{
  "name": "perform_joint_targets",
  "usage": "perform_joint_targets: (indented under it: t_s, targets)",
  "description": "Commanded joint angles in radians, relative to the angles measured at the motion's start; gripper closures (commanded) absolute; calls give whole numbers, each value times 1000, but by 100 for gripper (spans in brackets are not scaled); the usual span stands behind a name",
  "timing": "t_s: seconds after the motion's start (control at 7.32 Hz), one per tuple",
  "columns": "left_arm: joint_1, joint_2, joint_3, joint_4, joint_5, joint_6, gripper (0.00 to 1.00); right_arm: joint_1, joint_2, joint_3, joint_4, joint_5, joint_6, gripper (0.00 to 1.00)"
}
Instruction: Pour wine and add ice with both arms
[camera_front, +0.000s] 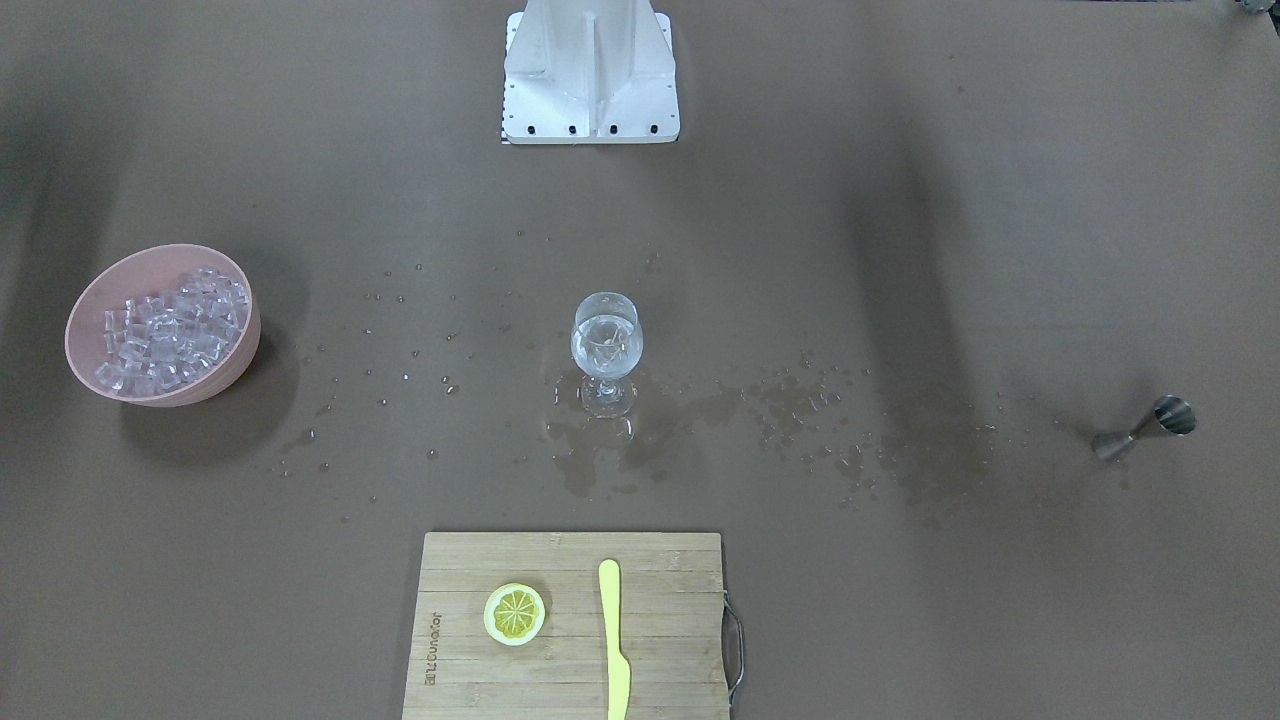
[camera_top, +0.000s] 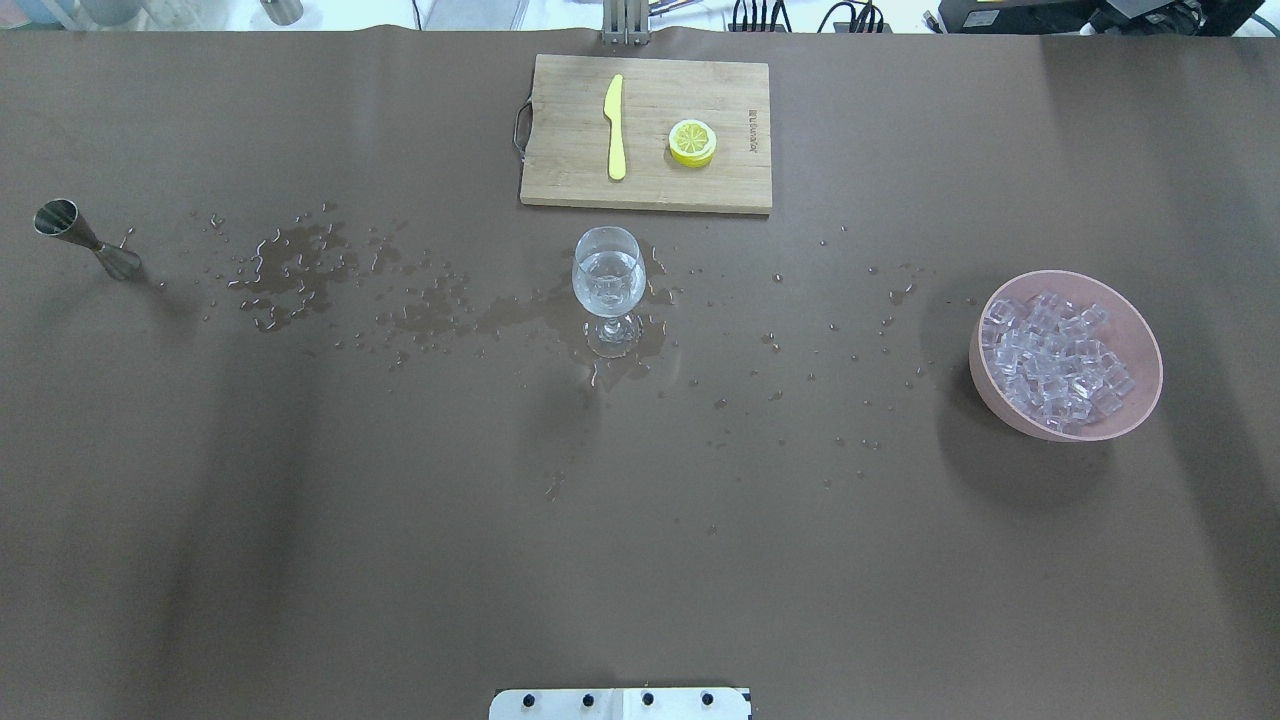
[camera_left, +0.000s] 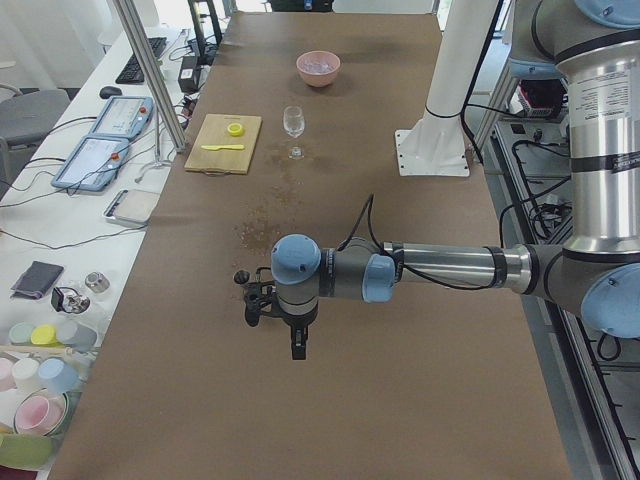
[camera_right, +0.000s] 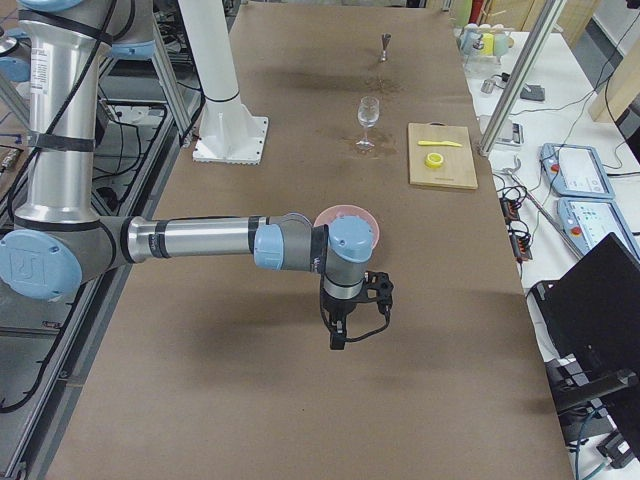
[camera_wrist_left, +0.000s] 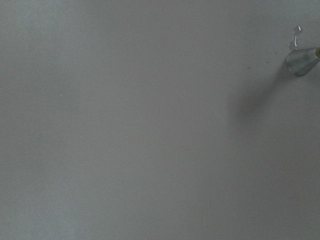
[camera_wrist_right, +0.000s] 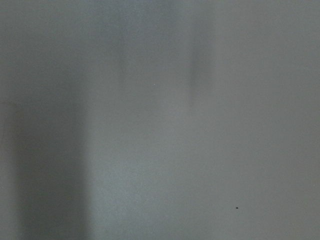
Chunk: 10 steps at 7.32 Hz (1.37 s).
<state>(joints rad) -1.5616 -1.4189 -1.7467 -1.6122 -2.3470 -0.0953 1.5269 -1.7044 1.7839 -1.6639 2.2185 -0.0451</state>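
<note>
A clear wine glass (camera_front: 606, 345) with clear liquid in it stands upright at mid-table, also in the overhead view (camera_top: 607, 280). The ice (camera_front: 170, 335) is piled in a pink bowl (camera_front: 85, 305), which the overhead view shows at the right (camera_top: 1140, 340). A steel jigger (camera_top: 80, 235) stands at the far left there. My left gripper (camera_left: 295, 345) hangs over bare table near the jigger, and I cannot tell if it is open. My right gripper (camera_right: 338, 335) hangs over bare table beside the bowl, and I cannot tell its state either. Neither shows in the overhead or front views.
A wooden cutting board (camera_top: 560, 180) at the far edge holds a yellow knife (camera_top: 615, 125) and a lemon slice (camera_top: 692, 142). Water droplets and wet patches (camera_top: 300, 265) spread between jigger and glass. The white pedestal (camera_front: 590, 70) stands at the robot's side.
</note>
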Motion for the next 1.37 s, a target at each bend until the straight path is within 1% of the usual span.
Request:
perform_joint_targets:
  t_s: [0.0, 0.41, 0.96, 1.23]
  targets:
    - [0, 0, 1, 0, 0, -1, 2, 2, -3, 23, 10, 9, -10, 0]
    - [0, 2, 9, 0, 0, 0, 2, 1, 6, 34, 10, 6, -7, 0]
    - [2, -6, 71, 0, 0, 0, 2, 1, 6, 34, 10, 7, -7, 0]
    - [2, -9, 72, 0, 0, 2, 2, 1, 8, 35, 10, 7, -7, 0]
